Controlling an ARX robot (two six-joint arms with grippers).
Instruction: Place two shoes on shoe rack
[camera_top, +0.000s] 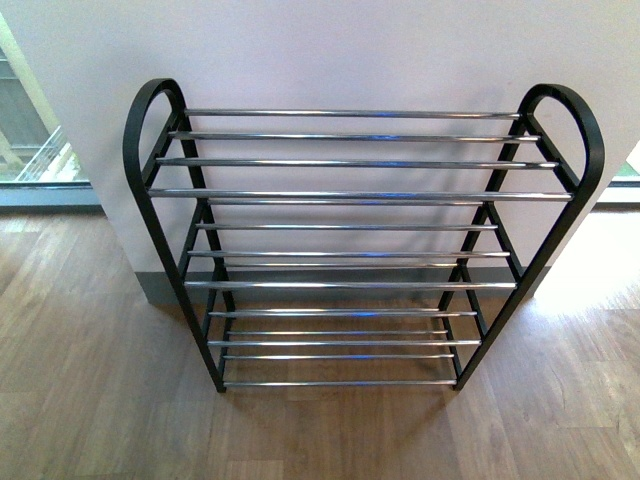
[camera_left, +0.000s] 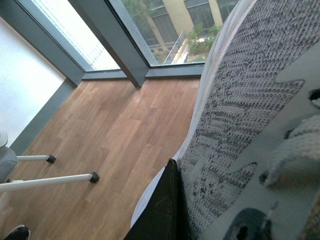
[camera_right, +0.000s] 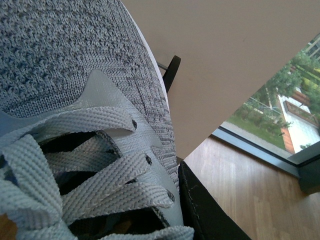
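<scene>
The shoe rack (camera_top: 360, 195) stands against a white wall in the front view, a black frame with four tiers of chrome bars, all bare. Neither arm shows there. Both shoes are grey knit lace-up sneakers rather than sandals. One shoe (camera_left: 250, 100) fills the left wrist view, with my left gripper (camera_left: 181, 192) shut on it and one black finger (camera_left: 160, 210) pressed against its side. The other shoe (camera_right: 75, 75), laces facing the camera, is held by my right gripper (camera_right: 172, 200), one black finger (camera_right: 200, 210) showing. A tip of the rack's frame (camera_right: 171, 70) shows behind this shoe.
Wooden floor (camera_top: 90, 400) lies around the rack. A grey skirting runs along the wall behind it. In the left wrist view, white chair legs with black feet (camera_left: 93, 177) stand on the floor near tall window frames (camera_left: 125, 55). A dark shoe tip (camera_left: 15, 232) shows at the corner.
</scene>
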